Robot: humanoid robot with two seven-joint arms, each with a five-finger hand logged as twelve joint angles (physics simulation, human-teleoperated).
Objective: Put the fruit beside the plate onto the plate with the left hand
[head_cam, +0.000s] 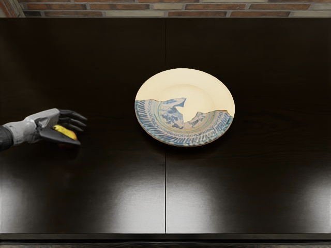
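A round plate [184, 106], cream on its far half and blue-patterned on its near half, lies in the middle of the dark table. Well to its left, my left hand [66, 128] reaches in from the left edge, its dark fingers [72, 120] open around a small yellow fruit [65, 132]. Only a sliver of the fruit shows between thumb and fingers. The hand sits low at the table surface, about half a plate's width from the plate's left rim. My right arm is out of view.
The dark glossy table [165, 196] fills the view, with a thin seam down its middle. A brick wall [170, 7] runs along the far edge.
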